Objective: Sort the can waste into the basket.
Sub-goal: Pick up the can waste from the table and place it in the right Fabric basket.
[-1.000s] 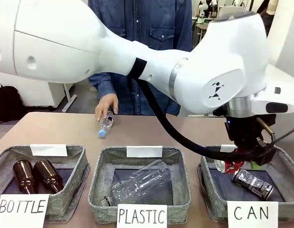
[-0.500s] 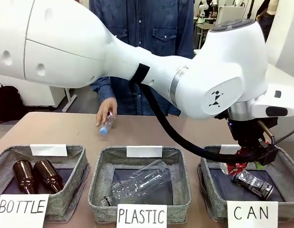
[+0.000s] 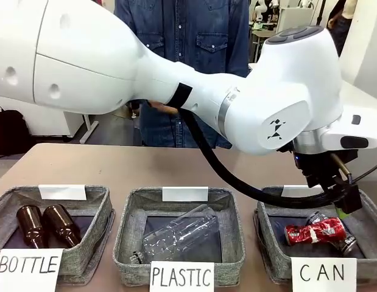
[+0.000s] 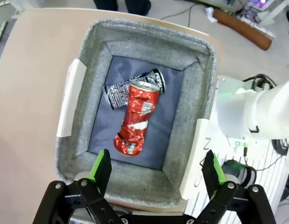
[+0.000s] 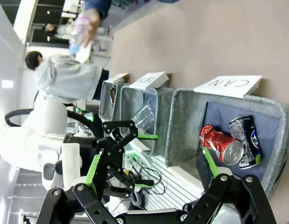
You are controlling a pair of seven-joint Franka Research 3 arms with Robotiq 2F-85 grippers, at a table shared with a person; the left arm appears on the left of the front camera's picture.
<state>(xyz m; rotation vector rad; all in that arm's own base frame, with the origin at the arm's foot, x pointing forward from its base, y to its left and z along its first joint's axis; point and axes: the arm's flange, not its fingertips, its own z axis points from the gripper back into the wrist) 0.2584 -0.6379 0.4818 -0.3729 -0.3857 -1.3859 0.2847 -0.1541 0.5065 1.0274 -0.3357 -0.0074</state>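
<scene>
- While the left gripper hangs wide open and empty above the basket, the red can lies across the dark can.
- The right gripper is spread open, holding nothing.

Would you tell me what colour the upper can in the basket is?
Red, with a silver end; the left wrist view shows it best.
</scene>
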